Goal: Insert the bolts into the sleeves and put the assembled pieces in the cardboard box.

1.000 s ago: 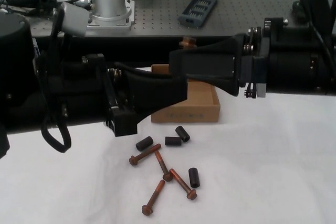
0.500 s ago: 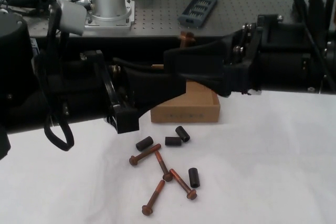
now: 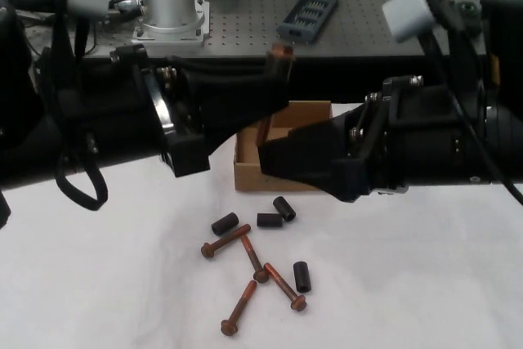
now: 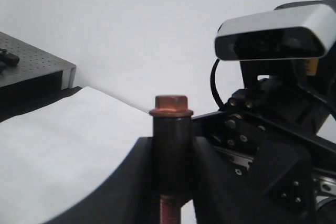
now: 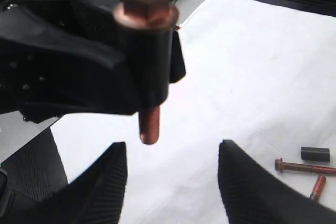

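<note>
The left claw (image 4: 171, 145) is clamped on a sleeve (image 4: 170, 158) with a bolt (image 4: 170, 106) through it, above the box (image 3: 286, 179). The right wrist view shows the right claw (image 5: 170, 182) spread apart. The high view shows loose bolts (image 3: 227, 240) on the worktop (image 3: 409, 284) near the box.

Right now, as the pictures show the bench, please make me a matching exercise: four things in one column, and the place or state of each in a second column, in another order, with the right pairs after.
Things
1. assembled bolt and sleeve
2. right tool
3. loose bolts
4. cardboard box

Places or states
A. lying flat on the white sheet
B. open, holding nothing
C. gripped in the left tool, raised off the bench
D. standing behind the loose sleeves

Pairs: 1-C, 2-B, 3-A, 4-D
</note>
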Controlling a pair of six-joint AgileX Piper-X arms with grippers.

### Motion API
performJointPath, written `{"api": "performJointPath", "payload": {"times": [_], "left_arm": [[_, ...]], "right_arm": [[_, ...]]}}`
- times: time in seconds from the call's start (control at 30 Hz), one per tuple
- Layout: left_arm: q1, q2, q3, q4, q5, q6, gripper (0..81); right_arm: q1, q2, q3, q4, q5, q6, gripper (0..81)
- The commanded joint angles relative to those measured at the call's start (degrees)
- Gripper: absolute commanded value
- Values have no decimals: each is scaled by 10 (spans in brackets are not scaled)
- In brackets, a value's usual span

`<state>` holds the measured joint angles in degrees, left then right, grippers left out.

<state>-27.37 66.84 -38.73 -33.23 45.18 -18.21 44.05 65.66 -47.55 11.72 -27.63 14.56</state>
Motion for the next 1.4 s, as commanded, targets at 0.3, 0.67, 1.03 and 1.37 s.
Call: {"api": "performJointPath", "payload": {"times": [0.3, 0.67, 1.03, 1.37], "left_arm": [[10, -7, -8, 5, 0, 6, 6], [54, 8, -33, 181, -76, 136, 6], [53, 219, -249, 369, -180, 186, 6], [32, 460, -530, 481, -240, 247, 6]], "right_arm": [[-32, -5, -2, 68, -8, -5, 400], [-106, -119, 0, 217, -42, -106, 211], [-127, -236, 0, 427, 24, -198, 17], [-127, -286, 42, 476, 95, -197, 17]]}}
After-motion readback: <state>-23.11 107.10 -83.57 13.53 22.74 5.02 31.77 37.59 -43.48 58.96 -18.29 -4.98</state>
